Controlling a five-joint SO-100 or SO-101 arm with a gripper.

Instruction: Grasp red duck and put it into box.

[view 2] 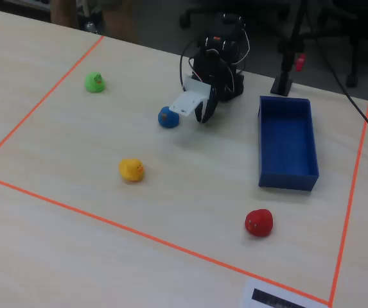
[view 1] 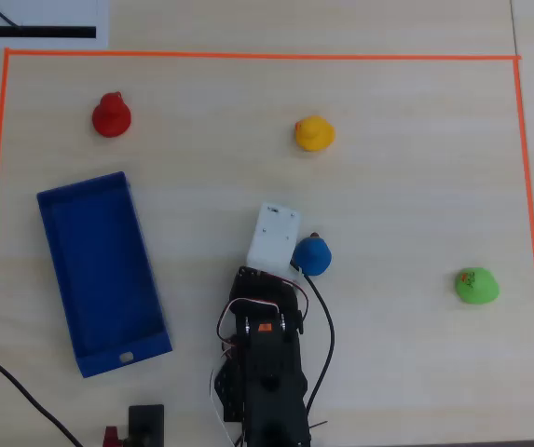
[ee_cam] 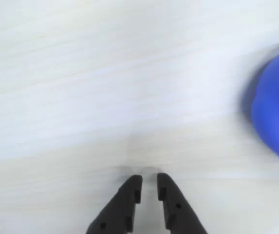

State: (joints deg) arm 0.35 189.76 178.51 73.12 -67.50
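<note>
The red duck (view 1: 111, 115) stands on the table at the far left of the overhead view, just beyond the blue box; in the fixed view it (view 2: 259, 222) is near the front right. The open blue box (view 1: 99, 270) lies empty left of the arm, and shows in the fixed view (view 2: 286, 138) too. My gripper (ee_cam: 149, 178) hangs low over bare table in the middle, far from the red duck. Its black jaws are nearly together with nothing between them. In the overhead view a white wrist mount (view 1: 273, 237) hides the jaws.
A blue duck (view 1: 311, 255) sits right beside the gripper, at the right edge of the wrist view (ee_cam: 278, 112). A yellow duck (view 1: 314, 133) stands farther out and a green duck (view 1: 476, 285) at the right. Orange tape (view 1: 248, 56) frames the work area.
</note>
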